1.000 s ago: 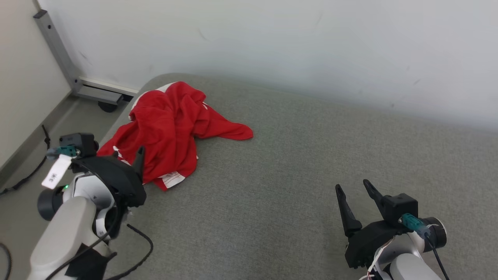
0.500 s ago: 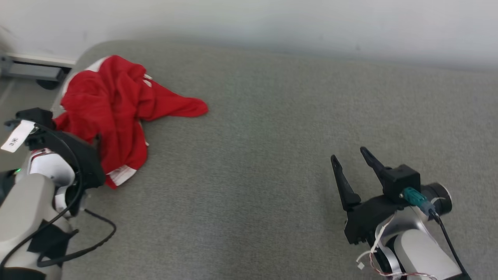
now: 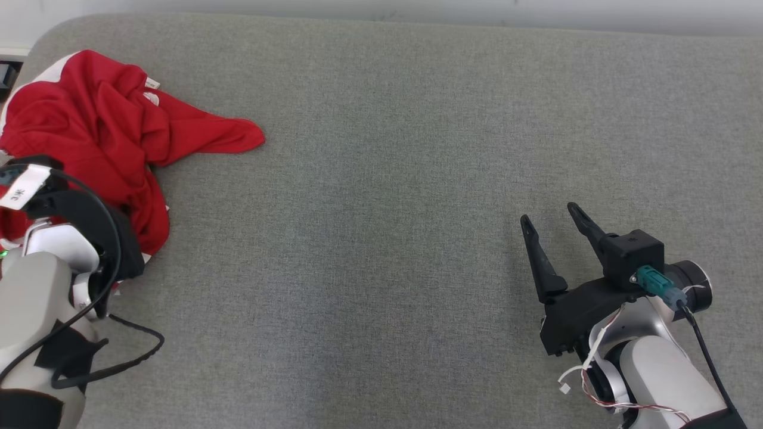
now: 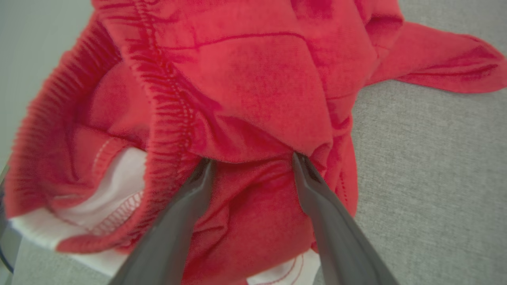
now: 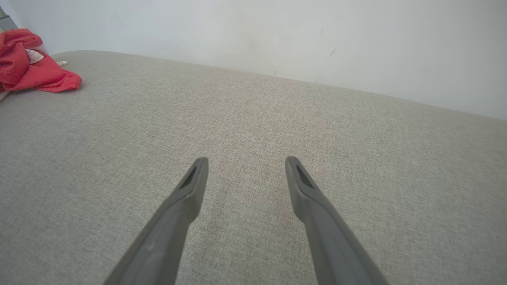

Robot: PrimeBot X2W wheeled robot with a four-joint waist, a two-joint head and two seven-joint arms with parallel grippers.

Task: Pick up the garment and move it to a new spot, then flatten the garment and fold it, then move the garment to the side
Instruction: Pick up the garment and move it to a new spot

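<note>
Red garment [image 3: 89, 125] sits crumpled in the far left corner of the grey pad [image 3: 381, 179], with 1 sleeve-ish flap sticking out to the right. Left gripper [image 4: 253, 160] is spread wide, both tips poked into the bunched fabric with a fold between them, nothing pinched. Right gripper [image 3: 548, 213] is spread wide too and empty, hovering over bare pad well apart from the garment, wall [image 5: 277, 31] ahead of it.
</note>
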